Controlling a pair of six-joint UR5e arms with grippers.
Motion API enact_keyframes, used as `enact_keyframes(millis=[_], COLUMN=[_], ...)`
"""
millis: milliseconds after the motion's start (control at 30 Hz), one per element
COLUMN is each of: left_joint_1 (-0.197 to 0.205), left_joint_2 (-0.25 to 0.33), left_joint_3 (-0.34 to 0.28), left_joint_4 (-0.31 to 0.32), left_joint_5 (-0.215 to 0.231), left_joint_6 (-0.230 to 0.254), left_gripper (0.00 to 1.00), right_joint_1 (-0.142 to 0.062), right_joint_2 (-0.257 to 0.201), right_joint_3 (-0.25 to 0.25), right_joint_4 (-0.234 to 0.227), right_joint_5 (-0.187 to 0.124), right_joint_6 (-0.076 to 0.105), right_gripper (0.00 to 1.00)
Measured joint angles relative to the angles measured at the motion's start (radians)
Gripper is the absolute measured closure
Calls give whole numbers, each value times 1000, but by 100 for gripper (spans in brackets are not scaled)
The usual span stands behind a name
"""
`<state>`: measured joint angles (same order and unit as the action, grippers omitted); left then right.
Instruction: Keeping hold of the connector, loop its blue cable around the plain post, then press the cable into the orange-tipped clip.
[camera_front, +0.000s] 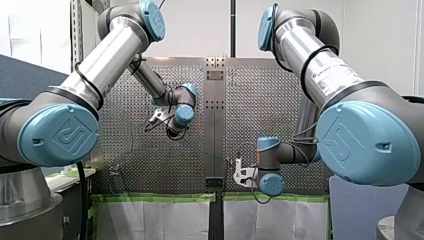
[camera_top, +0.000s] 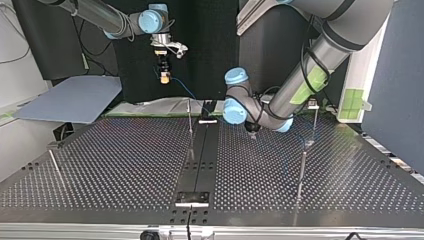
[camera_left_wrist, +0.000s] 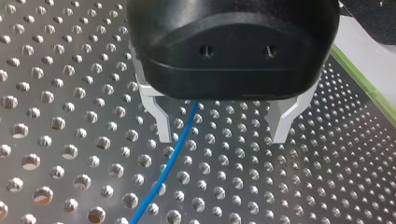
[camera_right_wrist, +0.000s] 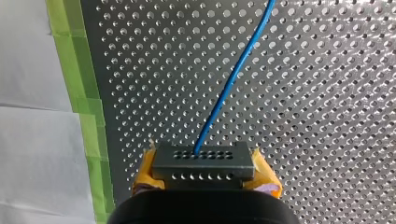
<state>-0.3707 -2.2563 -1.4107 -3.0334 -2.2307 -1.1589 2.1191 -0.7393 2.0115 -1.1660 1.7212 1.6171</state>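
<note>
My right gripper (camera_right_wrist: 205, 179) clamped on connector (camera_right_wrist: 203, 158), my left gripper (camera_left_wrist: 222, 136) spread wide, blue cable (camera_left_wrist: 173, 156) ungripped

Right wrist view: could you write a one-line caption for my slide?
My right gripper clamps the connector, its blue cable leading across the perforated table.

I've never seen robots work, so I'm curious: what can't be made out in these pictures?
Thin metal posts: in the top view, too small to tell which has the orange tip.
Thin blue cable: in the left wrist view its upper stretch hides behind my left gripper.
Grey perforated connector: in the right wrist view my right gripper covers its base.
Front view: cable too thin to trace.
</note>
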Motion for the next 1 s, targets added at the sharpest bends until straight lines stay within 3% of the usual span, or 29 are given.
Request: enact_keyframes(millis=[300, 633, 1000], left_joint_1=[-18, -48, -87], left_joint_2=[-7, -70, -86], left_joint_3=[-1, -3, -3], left_joint_4=[13, 28, 35], left_joint_5=[18, 61, 63], left_joint_6=[-17, -53, -68], left_gripper=[0, 0, 0], right_joint_1=[0, 5, 11], right_joint_2=[0, 0, -1], right_joint_3=[0, 0, 0], right_joint_4=[0, 0, -6], right_joint_5=[0, 0, 0], right_joint_6=[0, 0, -1], right_gripper=[100, 100, 100])
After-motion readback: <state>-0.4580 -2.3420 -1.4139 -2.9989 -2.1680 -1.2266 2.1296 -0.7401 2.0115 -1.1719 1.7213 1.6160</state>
